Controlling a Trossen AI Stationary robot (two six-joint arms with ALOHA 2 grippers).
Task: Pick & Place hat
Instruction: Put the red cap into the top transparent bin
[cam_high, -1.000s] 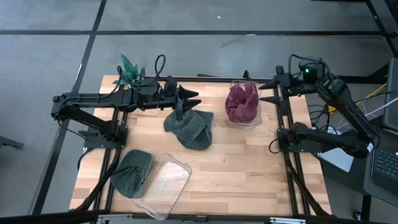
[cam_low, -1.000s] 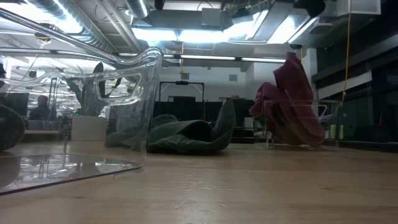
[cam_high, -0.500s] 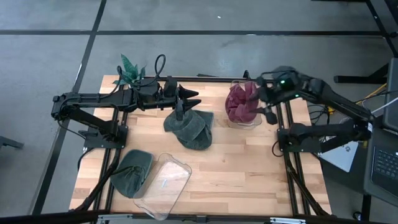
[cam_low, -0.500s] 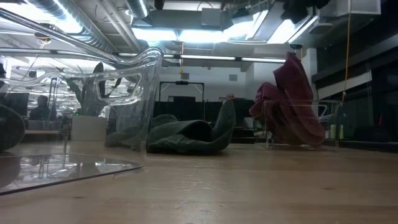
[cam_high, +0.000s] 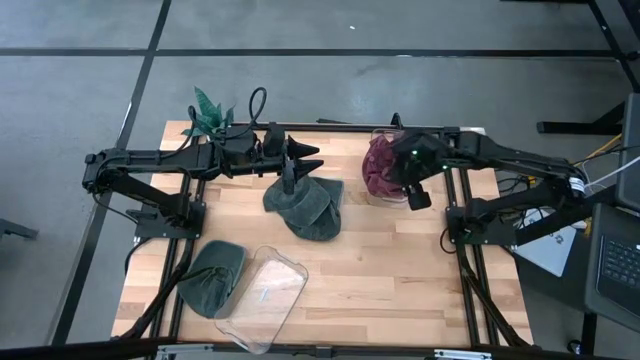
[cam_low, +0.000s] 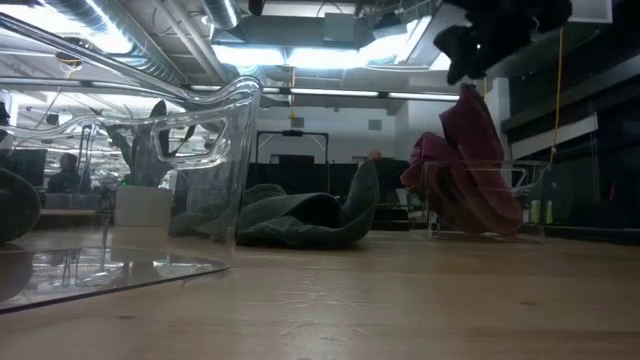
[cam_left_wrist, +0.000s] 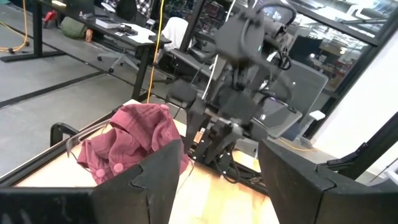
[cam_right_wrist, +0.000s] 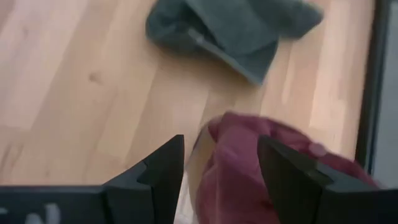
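Nearest on the wooden table (cam_high: 380, 260), a clear plastic bin (cam_high: 262, 297) stands upright by the front edge, a dark green hat (cam_high: 212, 277) just beside it. Mid-table a second green hat (cam_high: 305, 207) sits crumpled. Farther back, a maroon hat (cam_high: 388, 165) fills an upright clear container (cam_high: 412, 193). The right gripper (cam_high: 412, 187) hangs above that maroon hat, fingers apart, holding nothing. The left gripper (cam_high: 303, 157) waits over the table, fingers apart too. Beyond are desks, chairs and bright ceiling lights (cam_low: 270, 52).
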